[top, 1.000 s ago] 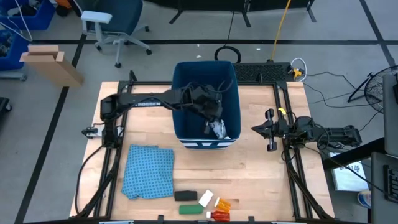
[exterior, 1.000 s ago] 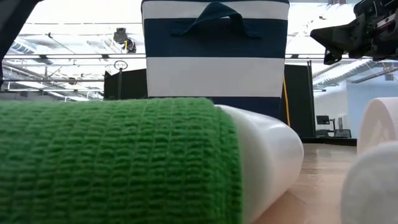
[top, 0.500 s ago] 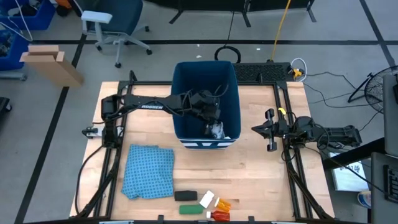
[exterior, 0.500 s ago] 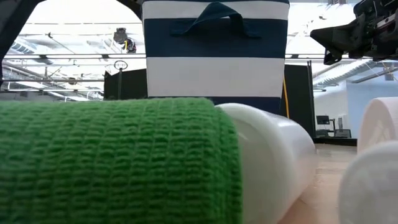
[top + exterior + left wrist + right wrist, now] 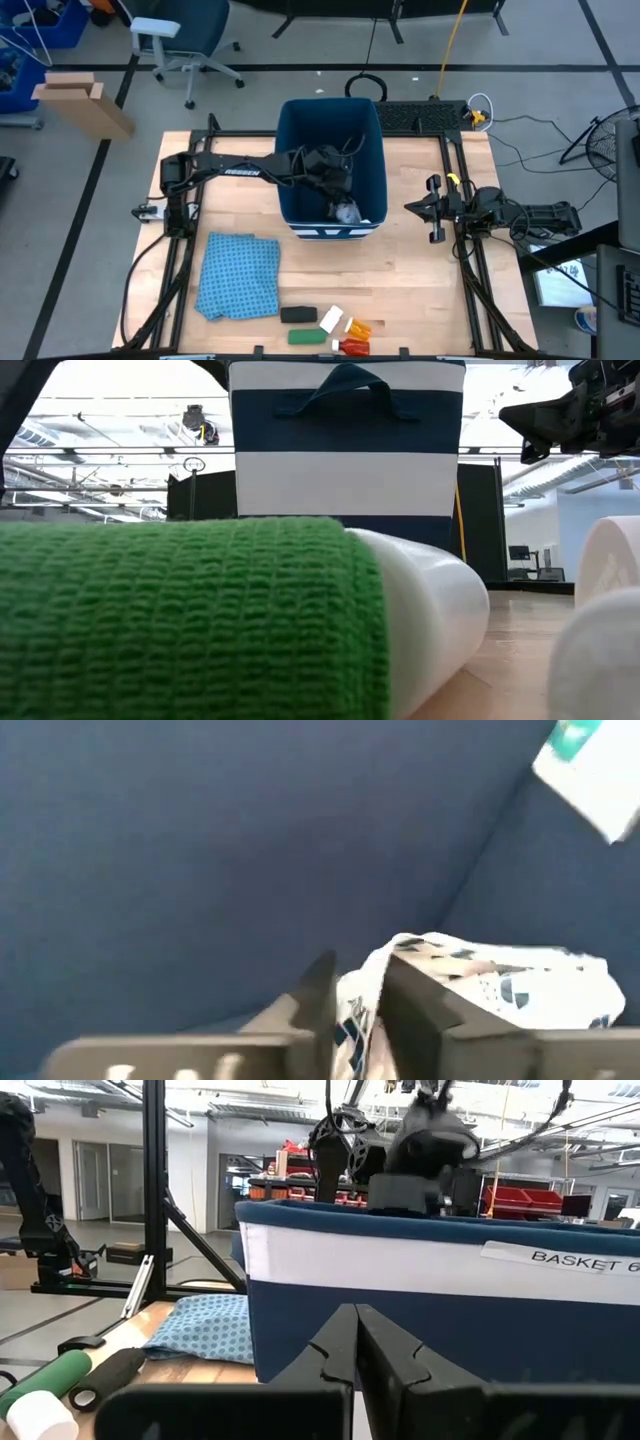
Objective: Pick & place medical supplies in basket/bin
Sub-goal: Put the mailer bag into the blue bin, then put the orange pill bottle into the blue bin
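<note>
The dark blue bin (image 5: 333, 160) stands at the table's middle, its white-striped side (image 5: 345, 480) facing the near edge. My left gripper (image 5: 355, 1005) is deep inside it, opening around a white printed packet (image 5: 500, 982). A second white item (image 5: 590, 765) lies against the bin wall. The other supplies lie at the near edge: a black oblong (image 5: 298, 314), a green roll (image 5: 308, 337), a white piece (image 5: 332, 320), an orange tube (image 5: 358, 328) and a red one (image 5: 352, 346). My right gripper (image 5: 435, 210) waits shut at the table's right side. My left gripper is opening its two fingers around the crumpled end of the white printed packet, coming from above and pointing down into the bin. The rest of the packet spreads out beyond the fingers, low in the bin; whether it rests on the floor cannot be told.
A blue patterned cloth (image 5: 238, 275) lies flat left of the supplies. The green roll (image 5: 190, 620) and white pieces (image 5: 430, 610) fill the low view's foreground. Bare wood lies between the bin and my right gripper (image 5: 355, 1342). Black frame rails (image 5: 465, 270) run along both table sides.
My left gripper has sunk a little lower into the bin, starting to open around the packet, and the packet has gone down with it, shifting slightly toward the table's left.
</note>
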Action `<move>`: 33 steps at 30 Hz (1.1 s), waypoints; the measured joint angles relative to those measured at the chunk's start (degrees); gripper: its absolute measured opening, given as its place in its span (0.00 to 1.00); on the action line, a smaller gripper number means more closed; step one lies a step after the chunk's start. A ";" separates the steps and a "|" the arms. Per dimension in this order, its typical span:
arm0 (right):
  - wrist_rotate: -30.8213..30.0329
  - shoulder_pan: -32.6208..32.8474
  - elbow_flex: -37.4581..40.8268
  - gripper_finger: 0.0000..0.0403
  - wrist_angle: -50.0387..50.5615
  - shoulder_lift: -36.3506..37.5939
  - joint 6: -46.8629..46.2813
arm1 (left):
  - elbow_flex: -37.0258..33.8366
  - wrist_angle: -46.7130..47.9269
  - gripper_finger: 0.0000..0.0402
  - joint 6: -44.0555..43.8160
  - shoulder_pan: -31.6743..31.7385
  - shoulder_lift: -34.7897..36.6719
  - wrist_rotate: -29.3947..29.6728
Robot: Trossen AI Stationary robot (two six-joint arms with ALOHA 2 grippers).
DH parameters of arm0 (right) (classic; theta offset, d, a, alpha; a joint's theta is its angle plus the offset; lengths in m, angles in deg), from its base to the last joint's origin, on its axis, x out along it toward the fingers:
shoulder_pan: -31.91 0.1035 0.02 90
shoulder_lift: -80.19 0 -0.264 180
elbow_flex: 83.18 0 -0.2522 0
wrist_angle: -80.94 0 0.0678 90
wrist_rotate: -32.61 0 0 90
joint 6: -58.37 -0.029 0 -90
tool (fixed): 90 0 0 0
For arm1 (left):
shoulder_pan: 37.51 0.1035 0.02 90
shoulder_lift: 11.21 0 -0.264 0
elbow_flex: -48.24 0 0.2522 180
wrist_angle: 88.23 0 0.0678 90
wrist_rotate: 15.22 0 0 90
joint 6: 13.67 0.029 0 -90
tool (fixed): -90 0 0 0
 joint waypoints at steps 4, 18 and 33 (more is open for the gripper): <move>0.07 0.00 -0.02 0.00 0.15 -0.07 0.00 | 3.05 0.08 0.37 1.43 -0.13 5.47 4.89; 0.11 0.00 -0.02 0.00 0.00 -0.79 0.00 | 3.11 29.08 0.19 4.07 -4.62 40.80 14.97; 0.13 0.00 -0.02 0.00 0.00 -0.76 -0.87 | -58.64 -13.30 0.01 -14.00 -20.16 74.83 25.70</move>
